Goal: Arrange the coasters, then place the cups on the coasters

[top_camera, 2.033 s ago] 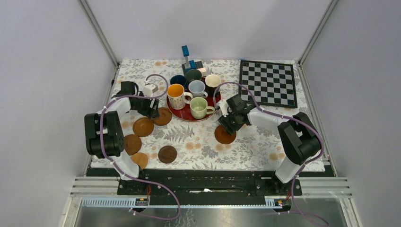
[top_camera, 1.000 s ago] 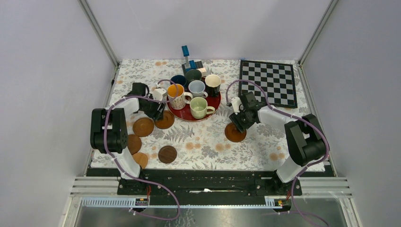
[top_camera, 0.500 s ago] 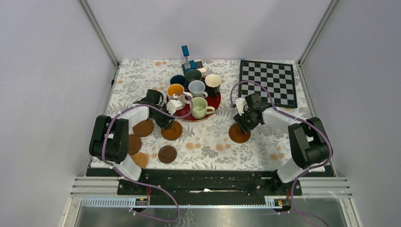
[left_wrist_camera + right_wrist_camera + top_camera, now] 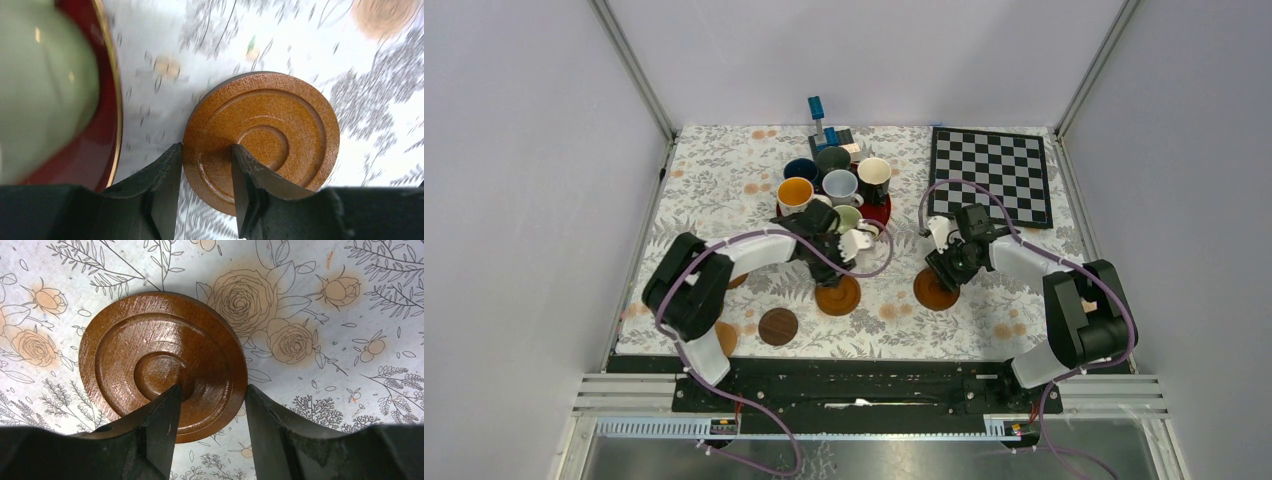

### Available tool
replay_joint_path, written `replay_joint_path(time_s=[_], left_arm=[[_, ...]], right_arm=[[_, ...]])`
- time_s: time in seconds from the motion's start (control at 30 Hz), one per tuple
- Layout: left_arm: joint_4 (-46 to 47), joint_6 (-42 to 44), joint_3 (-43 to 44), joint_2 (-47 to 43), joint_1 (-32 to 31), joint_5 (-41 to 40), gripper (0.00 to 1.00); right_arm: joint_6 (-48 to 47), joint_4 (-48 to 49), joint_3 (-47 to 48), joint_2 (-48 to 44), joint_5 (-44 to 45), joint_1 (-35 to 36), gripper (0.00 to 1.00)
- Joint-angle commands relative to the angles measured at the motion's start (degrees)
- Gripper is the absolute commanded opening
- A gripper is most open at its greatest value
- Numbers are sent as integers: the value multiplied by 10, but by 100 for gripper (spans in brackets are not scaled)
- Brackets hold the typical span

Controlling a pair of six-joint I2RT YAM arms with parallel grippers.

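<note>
My left gripper (image 4: pixel 834 272) is shut on the rim of an orange-brown coaster (image 4: pixel 837 296), just in front of the red tray (image 4: pixel 880 213). In the left wrist view one finger sits outside the coaster (image 4: pixel 270 130) and one on top of it, gripper (image 4: pixel 205 150). My right gripper (image 4: pixel 941 272) is part open around the rim of a darker coaster (image 4: pixel 934 290), (image 4: pixel 150 350), gripper (image 4: pixel 211 390). A dark coaster (image 4: pixel 777 326) lies near the front; two more peek out from under the left arm. Several cups stand on the tray, among them the orange-inside cup (image 4: pixel 795 192) and the pale green cup (image 4: pixel 45 90).
A chessboard (image 4: pixel 992 175) lies at the back right. A blue-handled tool (image 4: pixel 818 118) stands on a dark block behind the tray. A floral cloth covers the table. The tray's gold-edged rim (image 4: pixel 111 115) is just left of the left fingers.
The left gripper has travelled right and forward from the left side to the middle, bringing its coaster along. The right gripper has shifted its coaster a little right and forward.
</note>
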Motion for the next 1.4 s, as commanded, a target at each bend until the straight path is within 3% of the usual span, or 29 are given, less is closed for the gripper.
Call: replay_joint_path(time_s=[0.0,0.43,0.87,1.37], left_arm=[[35,-52,58,59,-47,-15,26],[38,-99,170,143,-73,10,27],[38,-125,185,162,-80,40,30],[62,-157,205,187,-95,53,31]], right_arm=[[-18,-37,-11,-8,-17,-14,56],[3,-37,13,8,-36,-16,56],[44,-8,50,49,5,-16,55],[7,-6,37,40,31,-70,54]])
